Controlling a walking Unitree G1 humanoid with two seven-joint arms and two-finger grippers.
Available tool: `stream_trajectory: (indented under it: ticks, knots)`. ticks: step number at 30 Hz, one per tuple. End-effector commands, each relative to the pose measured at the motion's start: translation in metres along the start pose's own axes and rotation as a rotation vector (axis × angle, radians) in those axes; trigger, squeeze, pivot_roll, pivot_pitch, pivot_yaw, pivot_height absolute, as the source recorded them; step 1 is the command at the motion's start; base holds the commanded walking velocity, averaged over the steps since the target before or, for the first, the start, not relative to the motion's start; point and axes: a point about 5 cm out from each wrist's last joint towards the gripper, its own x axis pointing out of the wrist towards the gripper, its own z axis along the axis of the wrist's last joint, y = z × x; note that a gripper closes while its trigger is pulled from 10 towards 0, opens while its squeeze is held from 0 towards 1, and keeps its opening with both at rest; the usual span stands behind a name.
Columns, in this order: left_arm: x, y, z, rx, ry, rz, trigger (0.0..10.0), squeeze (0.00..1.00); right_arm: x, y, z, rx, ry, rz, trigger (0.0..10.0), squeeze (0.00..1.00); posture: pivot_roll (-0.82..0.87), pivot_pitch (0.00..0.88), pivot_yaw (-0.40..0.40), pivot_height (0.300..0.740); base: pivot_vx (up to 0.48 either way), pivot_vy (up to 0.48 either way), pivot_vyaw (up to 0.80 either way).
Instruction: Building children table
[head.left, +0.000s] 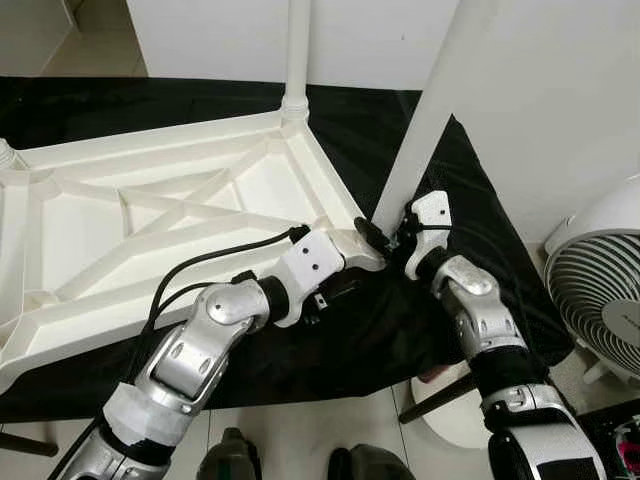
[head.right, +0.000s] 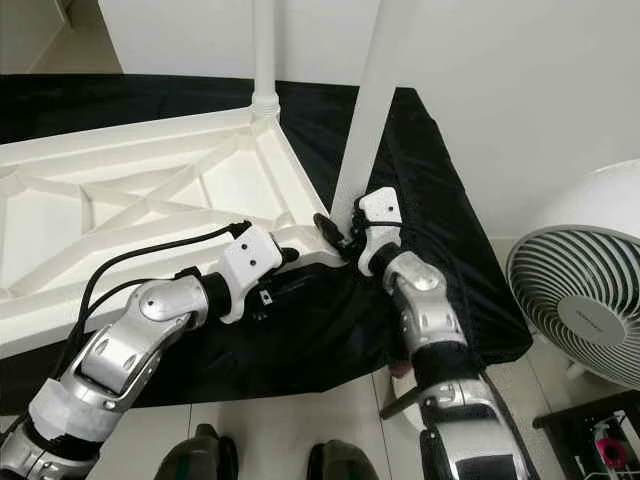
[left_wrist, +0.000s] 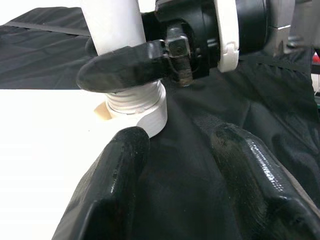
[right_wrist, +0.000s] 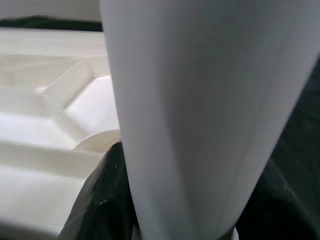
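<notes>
Screwing leg (head.left: 420, 130) into tabletop (head.left: 150, 230) corner | right claw (head.left: 385, 237) clamped on it | left claw (left_wrist: 180, 165) apart | far leg (head.left: 297, 50) done.

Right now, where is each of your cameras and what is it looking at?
Left eye view: on my head, looking down at the upside-down white tabletop on black cloth; both silver arms show.
Right eye view: beside it, same scene, plus a white fan.
Left wrist view: on my left wrist, looking past the open left gripper at the table leg base.
Right wrist view: on my right wrist, close against that leg, which the right gripper grips.
Shared: all four see the leg.
</notes>
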Motion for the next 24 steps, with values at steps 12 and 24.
stream_trajectory:
  ticks: [12,24]
  knots:
    - [0.003,-0.006,0.001,0.0,-0.003,-0.015,10.0,0.0,-0.016,0.023,-0.012,0.035,0.074,-0.481,0.0,0.0,0.0,0.029,-0.052,0.74,0.0,0.0,0.0]
    - [0.004,-0.007,-0.001,0.0,-0.003,-0.022,10.0,0.0,-0.016,0.027,-0.001,0.051,0.04,-0.385,10.0,1.0,-0.01,0.013,-0.053,0.74,0.0,0.0,0.0]
